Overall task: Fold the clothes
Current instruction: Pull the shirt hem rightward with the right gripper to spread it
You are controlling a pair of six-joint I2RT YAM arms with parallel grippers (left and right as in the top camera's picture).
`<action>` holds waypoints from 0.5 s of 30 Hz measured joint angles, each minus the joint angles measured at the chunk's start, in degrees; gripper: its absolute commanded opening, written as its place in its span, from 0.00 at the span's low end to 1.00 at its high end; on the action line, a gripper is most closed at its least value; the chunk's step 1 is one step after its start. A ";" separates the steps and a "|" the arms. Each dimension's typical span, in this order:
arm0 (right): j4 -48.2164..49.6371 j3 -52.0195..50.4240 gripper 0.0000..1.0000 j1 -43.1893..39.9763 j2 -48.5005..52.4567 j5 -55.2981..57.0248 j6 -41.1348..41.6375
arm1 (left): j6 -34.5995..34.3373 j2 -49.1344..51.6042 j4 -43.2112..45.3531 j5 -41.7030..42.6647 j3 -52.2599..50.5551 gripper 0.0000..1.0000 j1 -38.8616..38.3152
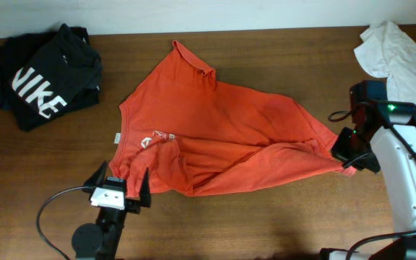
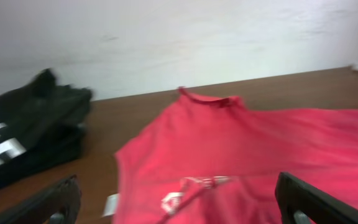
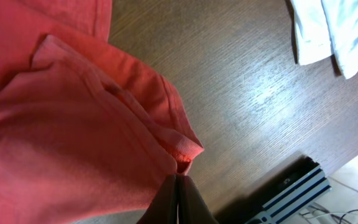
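The right gripper is closed on a corner of the red-orange T-shirt. In my right wrist view the gripper has its fingers pressed together, with a hemmed fold of the shirt pinched between them, well above the wooden table.

The left gripper is spread wide and holds nothing. It sits at the shirt's near-left edge, and I cannot tell whether it touches the fabric. In the left wrist view the gripper shows both fingers far apart at the bottom corners of the view, with the shirt between and beyond them.

The shirt lies mid-table, rumpled, collar toward the left. Its near portion is bunched in creases running to the right-hand corner. A small white logo shows near the left gripper.

A black garment with white lettering lies at the far left, apart from the shirt. A white cloth lies at the far right.
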 measured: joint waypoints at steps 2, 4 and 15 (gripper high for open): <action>1.86 -0.11 0.04 -2.03 0.00 -0.87 -0.11 | -0.72 0.00 1.49 6.99 0.02 0.99 0.04; 2.58 -0.15 0.04 -5.88 0.00 -1.90 -0.17 | -2.71 0.15 0.35 13.33 0.90 0.99 0.04; 2.93 -0.63 0.04 -11.50 -0.52 -6.16 -1.07 | -2.25 59.06 -32.87 24.41 47.50 0.99 -3.54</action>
